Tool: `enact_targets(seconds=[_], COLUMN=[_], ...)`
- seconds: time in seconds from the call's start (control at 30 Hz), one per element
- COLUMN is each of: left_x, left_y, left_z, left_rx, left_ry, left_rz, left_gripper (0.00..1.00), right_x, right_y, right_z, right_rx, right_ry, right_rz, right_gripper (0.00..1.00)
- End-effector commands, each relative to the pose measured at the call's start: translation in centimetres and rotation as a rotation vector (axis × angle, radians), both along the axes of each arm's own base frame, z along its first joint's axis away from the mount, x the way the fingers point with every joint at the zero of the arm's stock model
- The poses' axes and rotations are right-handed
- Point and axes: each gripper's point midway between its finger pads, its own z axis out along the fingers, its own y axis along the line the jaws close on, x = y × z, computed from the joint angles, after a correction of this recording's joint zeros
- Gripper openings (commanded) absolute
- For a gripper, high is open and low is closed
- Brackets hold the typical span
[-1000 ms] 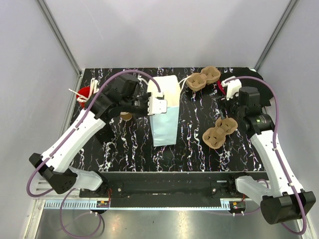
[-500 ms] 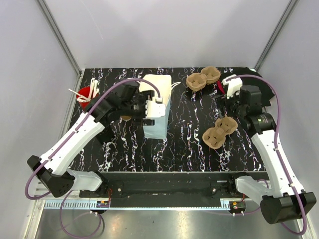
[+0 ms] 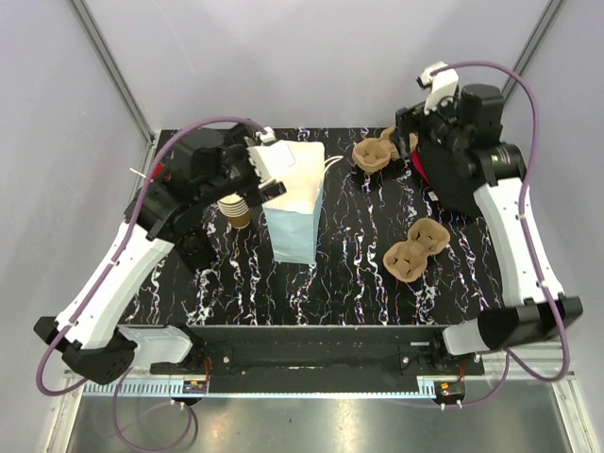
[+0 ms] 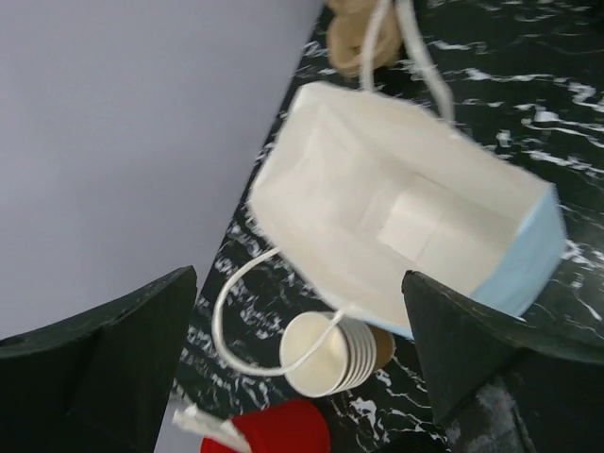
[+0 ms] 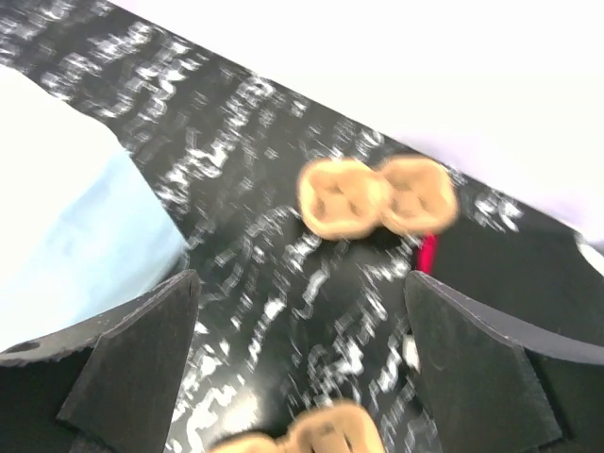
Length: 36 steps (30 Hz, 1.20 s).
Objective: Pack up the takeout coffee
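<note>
Paper bag (image 3: 293,212): stands upright now; a second ago it was held by the left gripper.
Top view, cup stack (image 3: 236,209): on the marbled table (image 3: 359,274), just left of the bag.
Left gripper (image 4: 297,283): jaws spread wide and empty above the bag's open white mouth.
Right gripper (image 5: 302,283): jaws wide apart, gripping nothing, above a blurred cup carrier (image 5: 377,196).
Takeout coffee: cannot be made out in any view.

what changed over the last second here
The paper bag was held upright by the left gripper, which then opened, let it go and drew back. The right gripper lifted and swung toward the back of the table. The back carrier, the near carrier and the cup stack stayed put.
</note>
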Motion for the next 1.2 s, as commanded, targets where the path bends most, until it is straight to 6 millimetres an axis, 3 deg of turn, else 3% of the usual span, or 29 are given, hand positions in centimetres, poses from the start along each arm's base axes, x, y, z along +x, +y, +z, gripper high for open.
enact_targets(seconds=[0.0, 0.1, 0.3, 0.5, 0.7, 0.97, 1.07, 1.1, 1.17], left_x=[2.4, 4.0, 6.1, 7.1, 8.2, 9.0, 9.2, 9.3, 9.4], left_y=[4.7, 9.0, 13.4, 12.7, 10.9, 9.7, 9.5, 9.4, 9.3], left_z=[3.2, 3.2, 1.2, -1.5, -3.8, -5.8, -6.2, -6.1, -6.4], left_rx=[-0.134, -0.186, -0.229, -0.266, -0.287, -0.297, -0.298, -0.298, -0.301], left_ry=[-0.093, -0.068, 0.021, 0.145, 0.250, 0.335, 0.351, 0.351, 0.362], left_rz=[0.262, 0.396, 0.512, 0.458, 0.402, 0.369, 0.361, 0.361, 0.356], left_gripper=[0.99, 0.99, 0.99, 0.99, 0.99, 0.99, 0.88, 0.76, 0.66], right_x=[1.5, 1.0, -0.6, -2.3, -3.6, -3.5, -3.4, -3.5, -3.5], right_y=[4.6, 6.9, 9.5, 12.1, 14.1, 15.0, 15.3, 15.3, 15.4], right_z=[0.8, 0.7, -0.2, -0.6, -2.6, -3.5, -3.6, -3.5, -3.6], right_rx=[0.123, 0.147, 0.121, 0.097, 0.065, 0.058, 0.060, 0.060, 0.060], right_ry=[0.044, 0.062, 0.046, 0.042, 0.079, 0.097, 0.102, 0.099, 0.101], right_rz=[0.201, 0.337, 0.532, 0.660, 0.740, 0.759, 0.765, 0.766, 0.770], right_gripper=[0.95, 0.94, 0.95, 0.94, 0.90, 0.78, 0.69, 0.66, 0.59])
